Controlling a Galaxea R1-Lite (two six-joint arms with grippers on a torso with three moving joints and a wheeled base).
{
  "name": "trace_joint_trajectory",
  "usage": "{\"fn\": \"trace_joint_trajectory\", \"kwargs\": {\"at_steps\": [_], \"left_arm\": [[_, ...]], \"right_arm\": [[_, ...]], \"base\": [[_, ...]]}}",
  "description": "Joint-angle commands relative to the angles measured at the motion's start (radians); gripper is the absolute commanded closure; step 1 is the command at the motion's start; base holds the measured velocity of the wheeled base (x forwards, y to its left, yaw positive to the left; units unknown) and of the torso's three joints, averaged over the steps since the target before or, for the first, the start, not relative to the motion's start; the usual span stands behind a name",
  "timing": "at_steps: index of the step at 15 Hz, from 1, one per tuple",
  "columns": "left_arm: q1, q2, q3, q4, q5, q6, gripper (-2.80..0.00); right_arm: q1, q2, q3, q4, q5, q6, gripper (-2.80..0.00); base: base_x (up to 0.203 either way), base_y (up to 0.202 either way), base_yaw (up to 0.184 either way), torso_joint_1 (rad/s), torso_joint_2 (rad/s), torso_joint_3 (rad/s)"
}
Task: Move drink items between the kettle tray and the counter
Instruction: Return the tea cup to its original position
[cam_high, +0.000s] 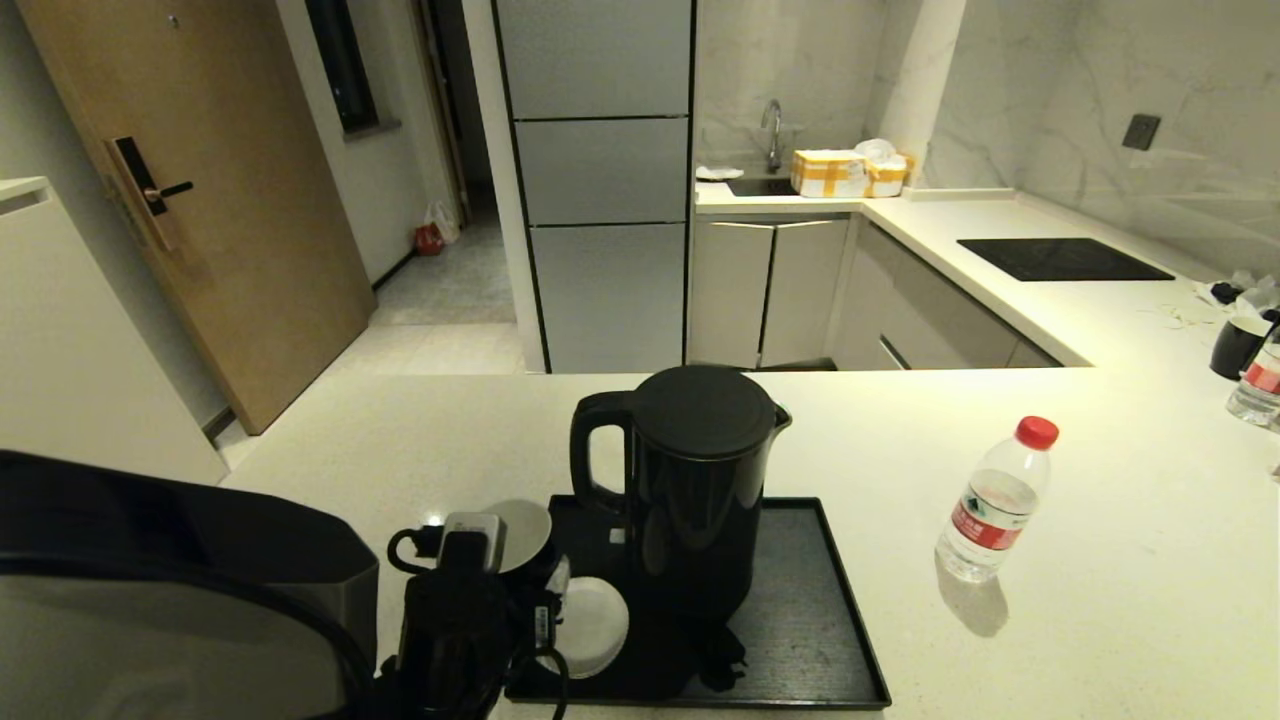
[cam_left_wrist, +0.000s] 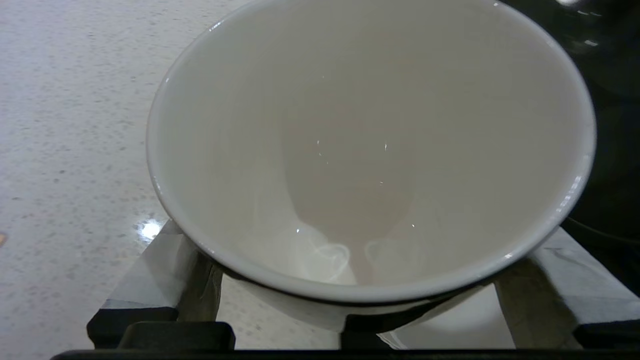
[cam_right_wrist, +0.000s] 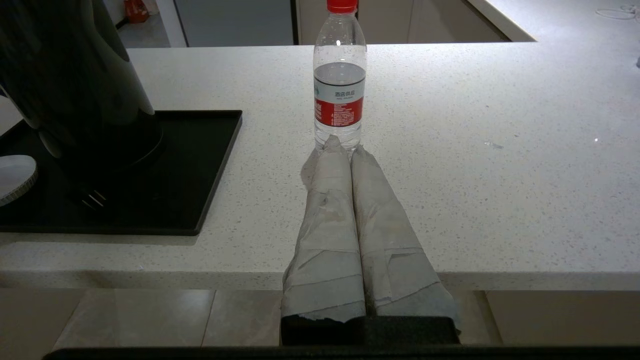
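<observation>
Three views: you get the head, then the left wrist, then the right wrist.
Head view, tray: your kettle stands upright on the kettle tray, with a white saucer at the tray's left end.
Head view, left arm: your left gripper sits at the tray's left edge, carrying the cup; the arm hides most of the cup's wall.
Head view, counter: your water bottle stands well right of the tray on the counter; a cooktop panel lies far back.
Head view, right edge: a second cup and bottle are cut off there.
Left wrist view: your fingers stand wide, one each side of the cup, clamped on its wall; its white inside fills the view.
Right wrist view: your right gripper has its jaws pressed together, off the counter's near edge, hiding the bottle's foot.
</observation>
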Motion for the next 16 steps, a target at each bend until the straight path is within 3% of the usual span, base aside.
{"fn": "trace_joint_trajectory", "kwargs": {"at_steps": [1,8,16], "left_arm": [[-0.016,0.007,-0.002,-0.009,0.005,-0.002,0.00],[-0.111,0.062,-0.019,-0.009,0.012,0.000,0.00],[-0.115,0.133,-0.043,-0.009,0.011,-0.003,0.00]], "right_arm": [[0.000,0.001,0.000,0.000,0.000,-0.001,0.00],[0.000,0.001,0.000,0.000,0.000,-0.001,0.00],[0.000,0.001,0.000,0.000,0.002,-0.001,0.00]], "base": [[0.000,0.000,0.000,0.000,0.00,0.000],[0.000,0.000,0.000,0.000,0.00,0.000],[0.000,0.000,0.000,0.000,0.00,0.000]]}}
